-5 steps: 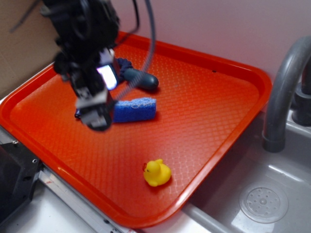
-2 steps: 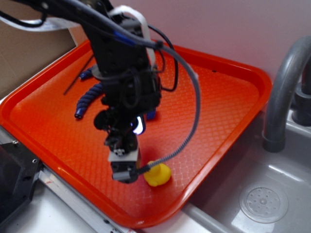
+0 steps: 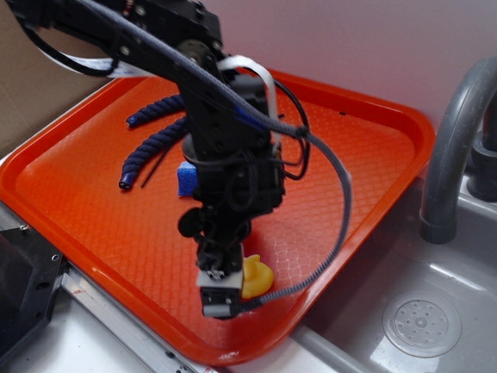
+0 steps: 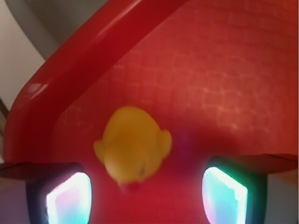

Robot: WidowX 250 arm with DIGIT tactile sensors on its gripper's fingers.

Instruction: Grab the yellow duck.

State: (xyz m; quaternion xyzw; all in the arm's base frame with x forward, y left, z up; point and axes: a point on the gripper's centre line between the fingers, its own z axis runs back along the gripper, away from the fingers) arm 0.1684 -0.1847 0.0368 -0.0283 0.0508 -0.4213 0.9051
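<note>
The yellow duck (image 3: 258,277) sits on the orange tray (image 3: 365,132) near its front corner, partly hidden behind my arm in the exterior view. My gripper (image 3: 220,299) hangs just in front of and left of it, pointing down at the tray. In the wrist view the duck (image 4: 133,149) lies a little beyond and between the two glowing fingertips (image 4: 70,199), its red beak toward the camera. My gripper (image 4: 147,200) stands open, with bare tray between the fingers and nothing held.
A blue sponge (image 3: 187,178) and a dark blue twisted rope (image 3: 151,148) lie at the tray's back left. The tray's raised rim (image 4: 84,60) runs close beyond the duck. A grey faucet (image 3: 450,148) and sink drain (image 3: 423,326) are at right.
My arm came down near the front corner. The gripper now stands right beside the duck. The duck has not moved.
</note>
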